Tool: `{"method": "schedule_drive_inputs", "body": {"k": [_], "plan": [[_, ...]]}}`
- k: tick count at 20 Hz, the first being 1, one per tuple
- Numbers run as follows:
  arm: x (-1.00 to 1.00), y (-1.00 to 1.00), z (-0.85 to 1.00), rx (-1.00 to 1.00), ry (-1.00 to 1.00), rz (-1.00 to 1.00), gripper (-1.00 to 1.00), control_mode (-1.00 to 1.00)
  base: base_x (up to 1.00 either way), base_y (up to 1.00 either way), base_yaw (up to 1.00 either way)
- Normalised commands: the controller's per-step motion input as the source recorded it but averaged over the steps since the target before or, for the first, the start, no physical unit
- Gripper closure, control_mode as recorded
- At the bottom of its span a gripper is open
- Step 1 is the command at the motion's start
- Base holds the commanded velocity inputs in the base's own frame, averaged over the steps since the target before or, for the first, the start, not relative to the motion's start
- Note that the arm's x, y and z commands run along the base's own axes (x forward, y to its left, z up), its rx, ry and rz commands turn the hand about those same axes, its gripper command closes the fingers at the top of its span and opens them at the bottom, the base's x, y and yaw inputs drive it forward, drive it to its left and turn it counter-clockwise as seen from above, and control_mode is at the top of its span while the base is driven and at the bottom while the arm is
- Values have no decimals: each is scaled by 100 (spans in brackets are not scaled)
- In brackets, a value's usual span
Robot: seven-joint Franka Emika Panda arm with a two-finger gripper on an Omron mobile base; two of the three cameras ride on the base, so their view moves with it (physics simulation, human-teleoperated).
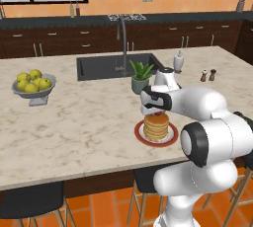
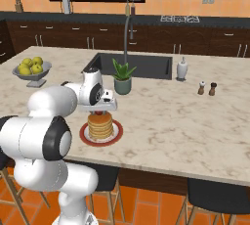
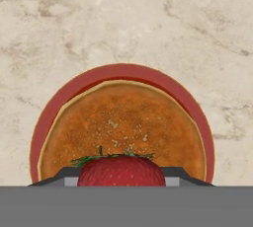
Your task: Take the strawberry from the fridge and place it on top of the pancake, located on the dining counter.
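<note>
The pancake (image 1: 156, 125) is a golden-tan stack on a red-rimmed plate (image 1: 170, 138) near the front edge of the beige marbled dining counter (image 1: 84, 122). My gripper (image 1: 157, 112) hangs straight down just above the stack, shut on the strawberry (image 1: 158, 113), a small red berry. In the right base view the gripper (image 2: 100, 111) and strawberry (image 2: 100, 112) sit right over the pancake (image 2: 100, 125). The hand view looks down on the pancake (image 3: 123, 122) and plate (image 3: 123, 70), with the strawberry (image 3: 121, 170) between my dark fingertips (image 3: 185, 174).
A potted plant (image 1: 141, 77) stands just behind the plate, by the inset sink (image 1: 116, 65) and its tall faucet (image 1: 122, 36). A grey bowl of yellow-green fruit (image 1: 33, 85) sits far left. Soap bottle (image 1: 178, 61) and two shakers (image 1: 208, 75) stand to the right. Dark stools (image 1: 32, 201) line the front.
</note>
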Motion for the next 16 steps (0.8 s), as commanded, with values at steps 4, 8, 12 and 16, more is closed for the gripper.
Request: {"method": "schedule_drive_inputs", "body": {"k": [4,8,12,16], "plan": [[0,0,-8,0,0,0,100,-100,0,0,0],[0,0,-11,0,0,0,100,-100,0,0,0],[-17,0,-23,0,0,0,100,-100,0,0,0],[-20,0,-45,0,0,0,-100,-100,0,0,0]]}}
